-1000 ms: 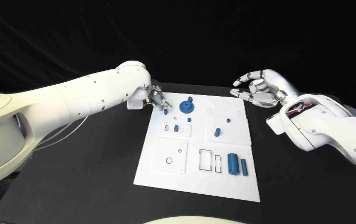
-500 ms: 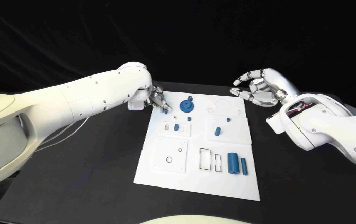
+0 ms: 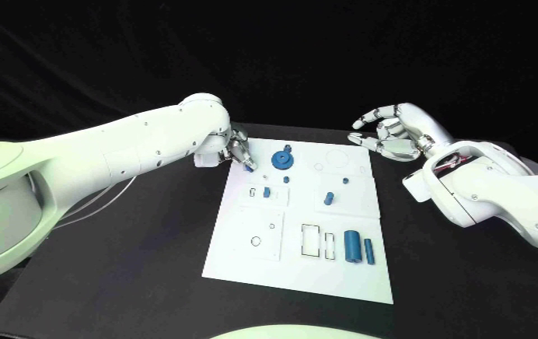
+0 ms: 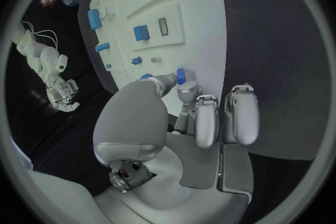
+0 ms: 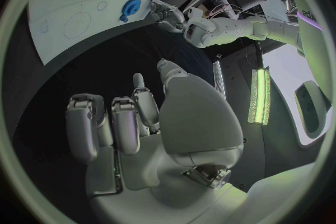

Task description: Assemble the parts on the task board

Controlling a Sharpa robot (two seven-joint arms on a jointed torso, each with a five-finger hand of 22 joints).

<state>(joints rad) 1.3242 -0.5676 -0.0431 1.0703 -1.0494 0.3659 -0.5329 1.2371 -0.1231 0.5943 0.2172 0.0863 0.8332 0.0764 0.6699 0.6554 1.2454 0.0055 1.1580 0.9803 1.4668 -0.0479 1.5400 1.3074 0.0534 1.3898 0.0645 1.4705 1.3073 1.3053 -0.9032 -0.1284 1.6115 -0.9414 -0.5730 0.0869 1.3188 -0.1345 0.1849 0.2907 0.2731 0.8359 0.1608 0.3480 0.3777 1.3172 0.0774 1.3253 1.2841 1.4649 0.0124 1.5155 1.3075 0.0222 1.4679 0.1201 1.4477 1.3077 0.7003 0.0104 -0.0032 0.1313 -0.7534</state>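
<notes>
Place: robotics lab | black-draped table (image 3: 134, 277) | white task board (image 3: 258, 265)

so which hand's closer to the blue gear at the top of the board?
Left. The left hand is at the task board's far-left corner, just beside the blue gear; the right hand hovers off the far-right corner.

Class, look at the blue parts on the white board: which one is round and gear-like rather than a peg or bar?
The blue gear at the board's far end, just beside the left hand; the other parts are small pegs or long bars.
</notes>
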